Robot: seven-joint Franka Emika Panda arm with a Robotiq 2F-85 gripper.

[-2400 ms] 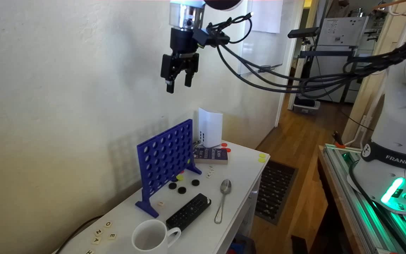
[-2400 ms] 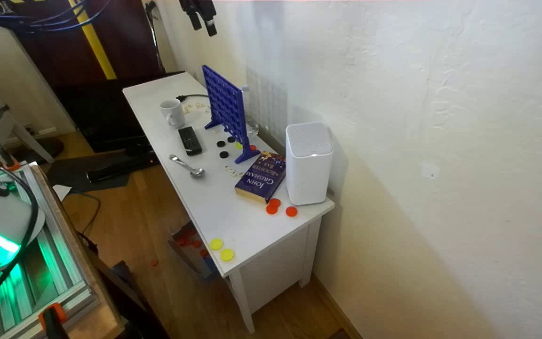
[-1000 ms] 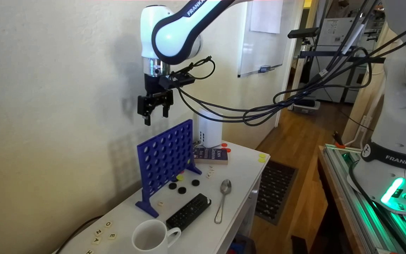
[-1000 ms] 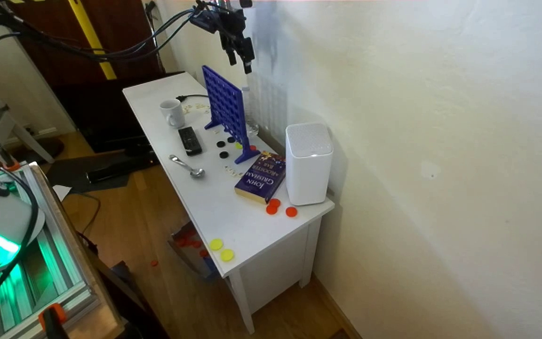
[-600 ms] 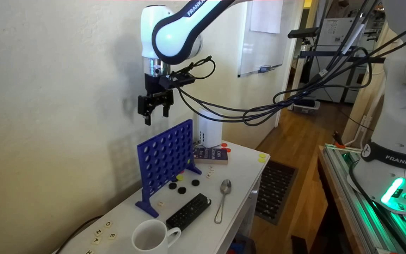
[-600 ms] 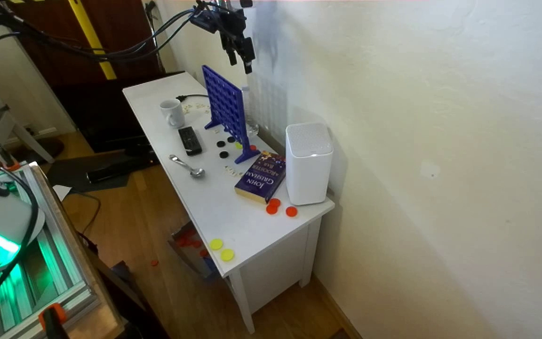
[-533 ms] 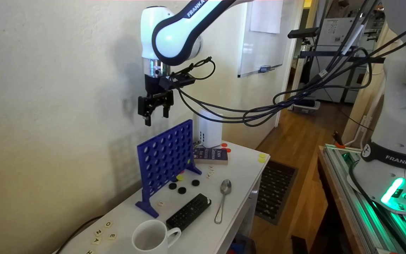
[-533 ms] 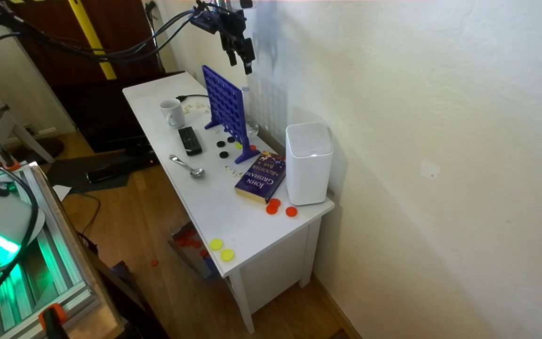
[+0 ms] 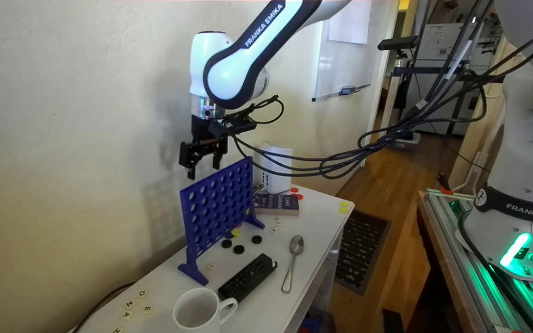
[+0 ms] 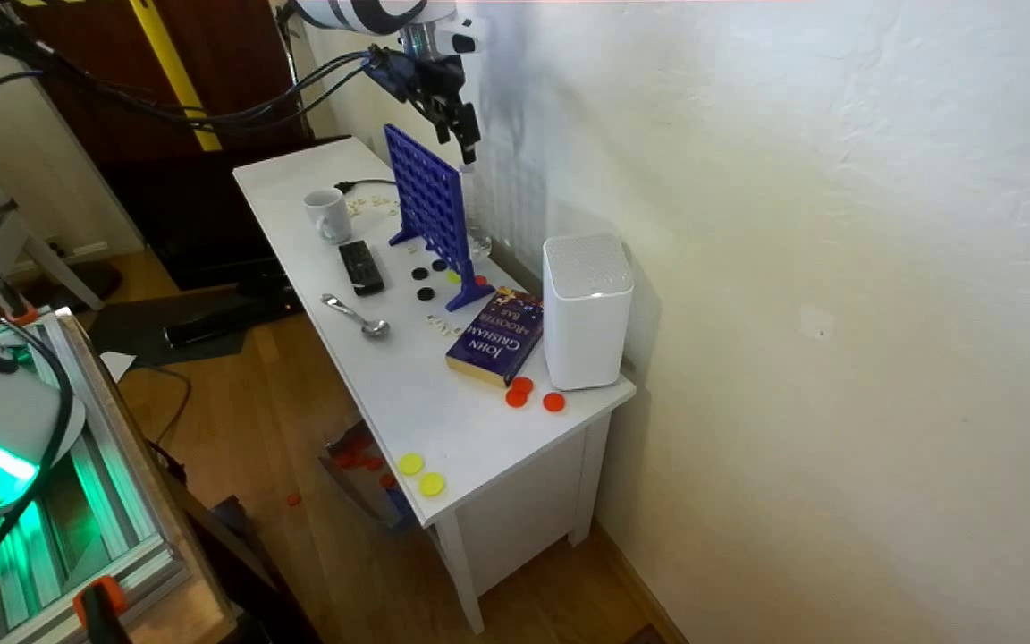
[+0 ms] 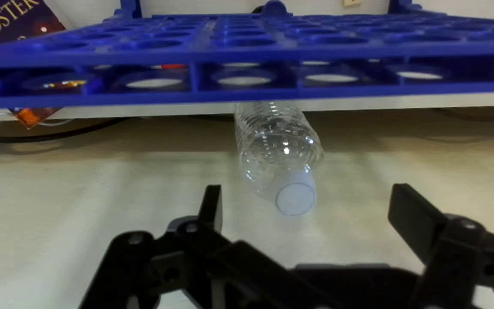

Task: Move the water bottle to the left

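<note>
Clear, ribbed bottle (image 11: 278,148), pale cap (image 11: 295,198) on, stands upright on the bench (image 10: 394,385) between the blue grid (image 10: 428,199) and the wall (image 10: 774,250).

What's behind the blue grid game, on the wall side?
A transparent, pale-capped water bottle and, toward the book, part of a dark cable. In the wrist view, the blue grid game covers the bottle's foot, so that can't be seen there.
</note>
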